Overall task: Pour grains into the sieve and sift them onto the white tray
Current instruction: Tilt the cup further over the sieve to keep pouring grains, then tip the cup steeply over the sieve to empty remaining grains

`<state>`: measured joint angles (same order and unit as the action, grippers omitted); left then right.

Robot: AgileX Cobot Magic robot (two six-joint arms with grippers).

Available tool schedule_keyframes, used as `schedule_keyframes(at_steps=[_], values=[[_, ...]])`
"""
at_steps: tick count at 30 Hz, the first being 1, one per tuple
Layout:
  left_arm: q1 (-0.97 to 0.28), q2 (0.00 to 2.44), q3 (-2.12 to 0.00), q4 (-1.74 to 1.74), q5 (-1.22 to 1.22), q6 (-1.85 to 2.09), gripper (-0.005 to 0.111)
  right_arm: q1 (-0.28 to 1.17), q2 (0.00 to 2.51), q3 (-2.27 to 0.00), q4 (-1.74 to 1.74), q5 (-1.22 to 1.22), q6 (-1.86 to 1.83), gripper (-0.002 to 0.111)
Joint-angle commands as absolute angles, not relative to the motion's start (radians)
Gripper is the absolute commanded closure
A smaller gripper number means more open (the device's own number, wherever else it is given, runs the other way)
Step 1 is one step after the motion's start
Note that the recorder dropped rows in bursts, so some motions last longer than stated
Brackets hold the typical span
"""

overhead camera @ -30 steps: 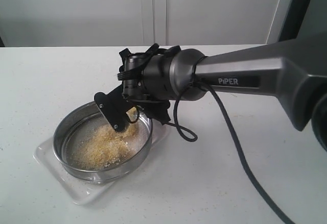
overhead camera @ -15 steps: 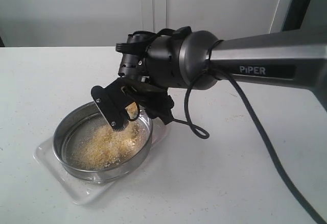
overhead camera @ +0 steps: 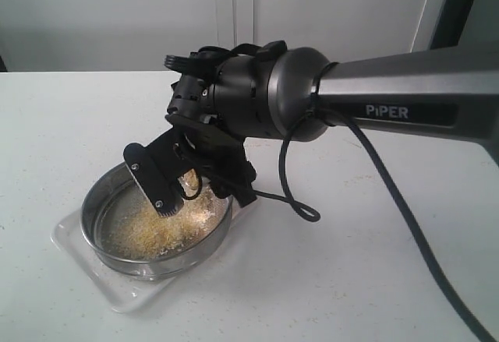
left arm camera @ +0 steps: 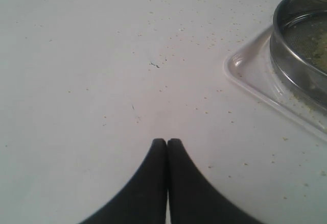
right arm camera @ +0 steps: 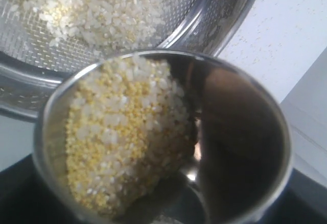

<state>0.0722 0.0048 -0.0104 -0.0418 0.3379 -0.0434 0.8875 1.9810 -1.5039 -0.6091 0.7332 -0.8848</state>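
Observation:
The round steel sieve (overhead camera: 117,258) stands on the white tray (overhead camera: 74,248), with a heap of yellow and whitish grains (overhead camera: 148,229) on its mesh. My right gripper (overhead camera: 185,185) hangs over the sieve's far side, shut on a small steel cup. The right wrist view shows that cup (right arm camera: 245,147) tipped toward the sieve (right arm camera: 214,15), grains (right arm camera: 117,132) banked against its lower side and more grains (right arm camera: 102,9) lying on the mesh beyond. My left gripper (left arm camera: 167,141) is shut and empty above bare table, with the sieve (left arm camera: 291,55) and tray (left arm camera: 250,78) off to one side.
Stray grains dot the white table (left arm camera: 102,55) around the tray. A black cable (overhead camera: 300,202) loops down from the right wrist beside the sieve. A pale wall with panels runs behind the table.
My right wrist has rolled further and shifted left over the sieve, tipping the cup more steeply. The near finger now sits above the sieve.

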Motion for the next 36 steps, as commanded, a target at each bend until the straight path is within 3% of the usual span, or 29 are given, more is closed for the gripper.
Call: schedule_keyframes(at_steps=[1, 15, 25, 36], values=[[0.067, 0.0, 0.0, -0.052, 0.355, -0.04, 0.107, 0.888, 1.966, -1.511, -0.596, 0.683, -0.894, 0.108], [0.067, 0.0, 0.0, -0.052, 0.355, -0.04, 0.107, 0.888, 2.017, -1.511, -0.749, 0.587, -0.864, 0.108], [0.067, 0.0, 0.0, -0.052, 0.355, -0.04, 0.107, 0.888, 2.019, -1.511, -0.852, 0.352, -0.868, 0.108], [0.067, 0.0, 0.0, -0.052, 0.355, -0.04, 0.107, 0.888, 2.019, -1.511, -0.848, 0.364, -0.827, 0.108]])
